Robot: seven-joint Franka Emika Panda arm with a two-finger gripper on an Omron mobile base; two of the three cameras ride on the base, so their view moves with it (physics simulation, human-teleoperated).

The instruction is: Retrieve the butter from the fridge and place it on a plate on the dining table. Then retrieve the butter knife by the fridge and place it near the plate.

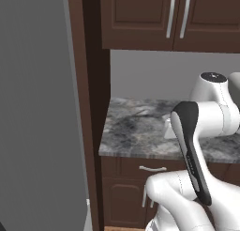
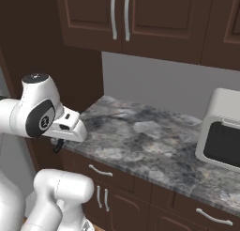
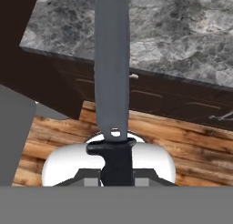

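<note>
The butter knife [image 3: 112, 73] is in the gripper's [image 3: 116, 175] grasp: in the hand view its black handle sits clamped between the closed jaws at the bottom, and its long grey blade runs straight up from there, with a small hole near the handle end. Beyond the blade lie the front edge of a grey marbled counter [image 3: 182, 41], the dark brown drawer fronts [image 3: 182, 102] below it and a wooden floor [image 3: 191, 145]. In the right base view the hand [image 2: 65, 127] hangs at the near left edge of that counter, just off its front, with a dark tip poking down below it; the knife itself cannot be made out there. The fridge [image 1: 40, 108] stands as a tall dark-grey slab along the left of the left base view, beside a dark brown cabinet side panel [image 1: 82, 94]. Dark brown upper cabinets [image 2: 136, 21] with pale bar handles hang above the counter, and a white toaster oven [image 2: 220, 131] with a dark window sits on the counter at the far right.
</note>
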